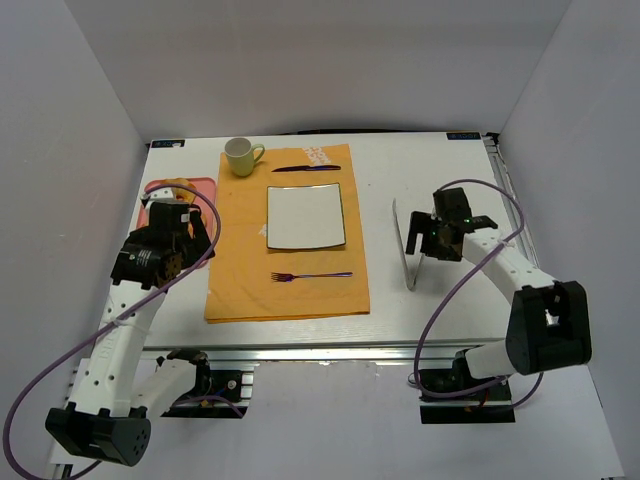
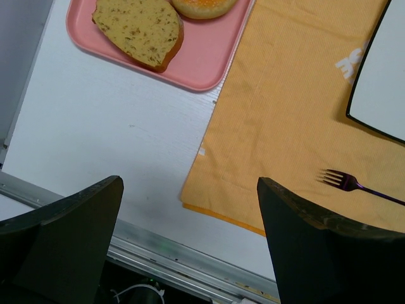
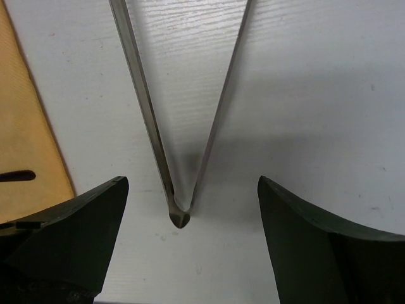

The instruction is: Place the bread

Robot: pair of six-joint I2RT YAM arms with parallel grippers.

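Note:
The bread [image 2: 204, 6], a round golden piece cut off by the frame's top edge, lies on a pink tray [image 2: 202, 63] beside a flat brownish slice [image 2: 139, 31]. My left gripper [image 2: 190, 221] is open and empty, held high above the table's near-left part, short of the tray. In the top view it [image 1: 180, 232] hides much of the tray [image 1: 200, 185]. The white square plate [image 1: 306, 217] sits on an orange placemat [image 1: 285, 295]. My right gripper [image 3: 190, 240] is open and empty, just above the hinge end of metal tongs [image 3: 180, 212].
A green cup [image 1: 241, 156] and a knife [image 1: 305, 168] lie behind the plate, and a fork [image 1: 310, 275] in front of it. The tongs [image 1: 408, 250] lie on the white table right of the placemat. Grey walls enclose the table. The metal front rail [image 2: 190, 259] is below my left gripper.

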